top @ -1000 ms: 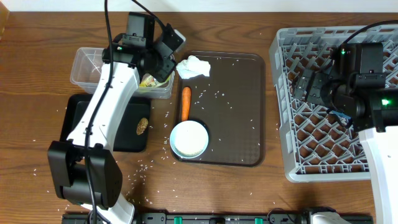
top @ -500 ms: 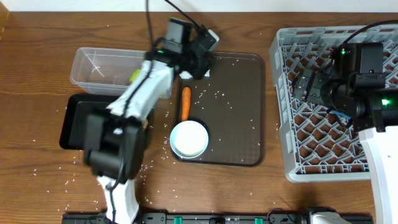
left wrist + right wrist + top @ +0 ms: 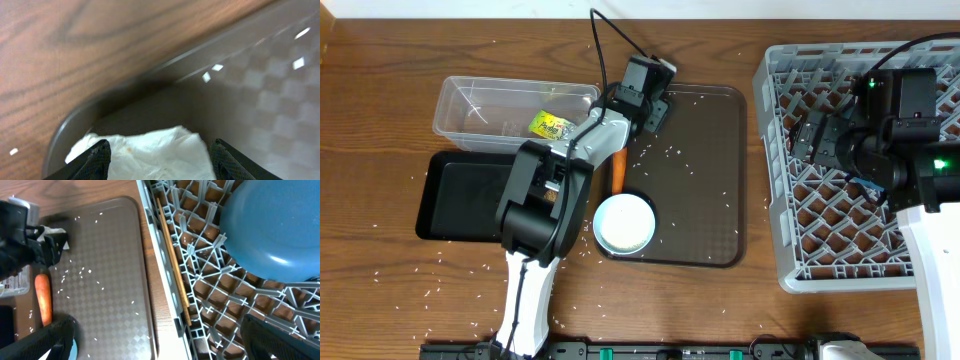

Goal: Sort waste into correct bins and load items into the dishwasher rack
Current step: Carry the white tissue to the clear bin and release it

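Observation:
My left gripper [image 3: 646, 98] is open at the far left corner of the brown serving tray [image 3: 705, 200]. In the left wrist view its fingers [image 3: 164, 161] straddle the crumpled white tissue [image 3: 150, 150], which the gripper hides from overhead. The carrot [image 3: 618, 172] and the white bowl [image 3: 625, 222] lie on that tray. The foil wrapper [image 3: 550, 125] lies in the clear tub [image 3: 485, 105]. The black tray [image 3: 460, 195] sits in front of the tub; the arm hides the brown lump. My right gripper [image 3: 820, 140] hangs open over the grey rack [image 3: 840, 265], which holds the dark-blue plate [image 3: 275, 230].
Rice grains [image 3: 670, 150] are scattered over the serving tray and the wooden table [image 3: 380, 130]. A thin wooden stick [image 3: 172, 260] lies along the rack's left side. My left arm stretches from the front edge across the black tray. No cups show.
My left arm has swung right from the clear tub to the serving tray's far left corner, lowering its open fingers around the tissue. The foil wrapper now lies in the tub. The right arm is still.

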Motion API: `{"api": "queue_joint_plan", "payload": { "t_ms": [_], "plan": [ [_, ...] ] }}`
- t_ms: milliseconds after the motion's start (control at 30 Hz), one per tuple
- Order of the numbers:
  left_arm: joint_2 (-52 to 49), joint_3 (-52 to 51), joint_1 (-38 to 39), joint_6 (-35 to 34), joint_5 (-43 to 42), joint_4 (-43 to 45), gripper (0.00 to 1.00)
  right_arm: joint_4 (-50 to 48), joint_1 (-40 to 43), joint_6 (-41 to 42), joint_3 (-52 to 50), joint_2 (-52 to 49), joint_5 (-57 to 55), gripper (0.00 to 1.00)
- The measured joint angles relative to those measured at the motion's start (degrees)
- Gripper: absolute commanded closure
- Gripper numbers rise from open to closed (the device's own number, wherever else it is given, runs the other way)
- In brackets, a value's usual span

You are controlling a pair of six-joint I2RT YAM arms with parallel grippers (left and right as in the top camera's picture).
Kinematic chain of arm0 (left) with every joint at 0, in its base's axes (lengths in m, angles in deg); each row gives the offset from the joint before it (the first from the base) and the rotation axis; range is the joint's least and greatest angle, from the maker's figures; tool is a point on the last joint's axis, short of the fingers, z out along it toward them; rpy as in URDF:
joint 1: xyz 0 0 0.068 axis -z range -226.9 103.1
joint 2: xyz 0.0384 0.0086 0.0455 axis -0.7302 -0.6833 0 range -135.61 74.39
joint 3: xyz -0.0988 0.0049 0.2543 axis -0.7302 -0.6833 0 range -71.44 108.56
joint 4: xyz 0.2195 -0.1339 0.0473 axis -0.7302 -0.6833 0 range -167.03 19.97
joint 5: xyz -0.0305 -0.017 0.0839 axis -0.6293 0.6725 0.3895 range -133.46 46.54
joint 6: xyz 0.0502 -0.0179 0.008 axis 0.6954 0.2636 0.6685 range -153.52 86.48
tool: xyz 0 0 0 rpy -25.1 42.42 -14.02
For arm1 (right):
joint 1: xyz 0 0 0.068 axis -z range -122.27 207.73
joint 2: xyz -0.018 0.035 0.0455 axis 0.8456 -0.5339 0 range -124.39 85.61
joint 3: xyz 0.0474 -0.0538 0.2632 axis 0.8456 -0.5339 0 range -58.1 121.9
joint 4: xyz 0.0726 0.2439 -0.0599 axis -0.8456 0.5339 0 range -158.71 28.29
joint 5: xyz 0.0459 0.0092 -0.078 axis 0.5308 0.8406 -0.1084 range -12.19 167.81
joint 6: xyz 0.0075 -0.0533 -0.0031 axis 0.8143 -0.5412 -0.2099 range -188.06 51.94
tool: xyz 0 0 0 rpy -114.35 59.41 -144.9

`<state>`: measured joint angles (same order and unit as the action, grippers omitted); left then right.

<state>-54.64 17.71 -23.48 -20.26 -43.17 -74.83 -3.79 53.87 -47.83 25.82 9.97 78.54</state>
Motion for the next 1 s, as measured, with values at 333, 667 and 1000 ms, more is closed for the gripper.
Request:
{"api": "queue_joint_plan", "payload": {
  "t_ms": [333, 667, 1000],
  "plan": [
    [-0.37, 0.37, 0.02, -3.63, -0.24, -4.57, 0.89, -0.02, 0.00, 0.00, 0.00, 0.00, 0.00, 0.01],
    [2.43, 0.44, 1.11, -7.65, -10.58, -13.31, 0.94, 0.39, 0.00, 0.00, 0.00, 0.00, 0.00, 0.01],
    [25.57, -0.28, 0.07, -9.25, -10.78, -30.80, 0.94, 0.39, 0.00, 0.00, 0.00, 0.00, -0.02, 0.01]
  ]
}}
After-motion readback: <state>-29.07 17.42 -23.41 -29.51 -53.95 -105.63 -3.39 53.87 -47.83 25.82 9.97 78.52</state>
